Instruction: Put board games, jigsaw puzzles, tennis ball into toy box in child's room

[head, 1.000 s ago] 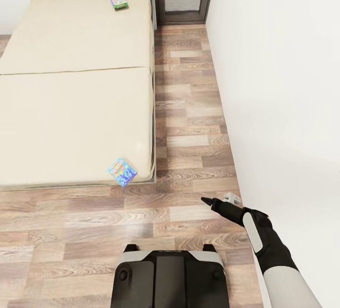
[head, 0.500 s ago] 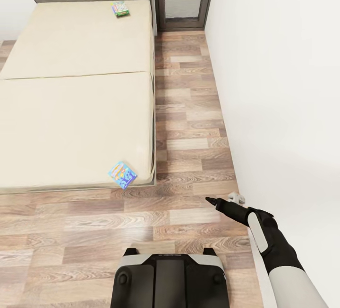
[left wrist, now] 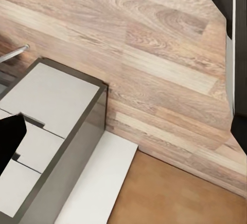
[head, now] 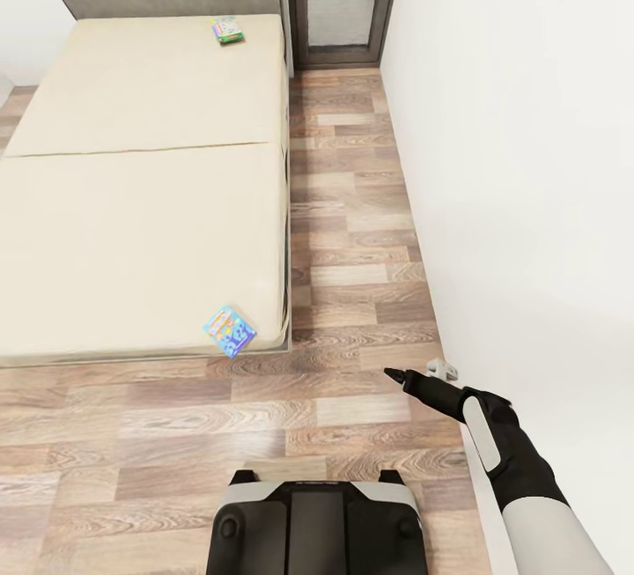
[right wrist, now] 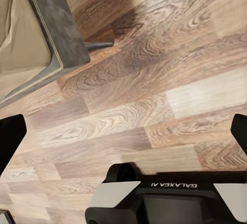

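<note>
board game | bed corner | apart from right gripper

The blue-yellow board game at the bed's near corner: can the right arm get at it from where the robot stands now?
Probably not yet. The blue-yellow board game lies on the bed near its corner, while the right gripper hangs over bare floor by the wall, well apart. Nothing blocks the way; driving closer looks needed.

2 board games lie on 1 bed: 1 blue-yellow board game near its foot corner, 1 white-green board game by the headboard.
</note>
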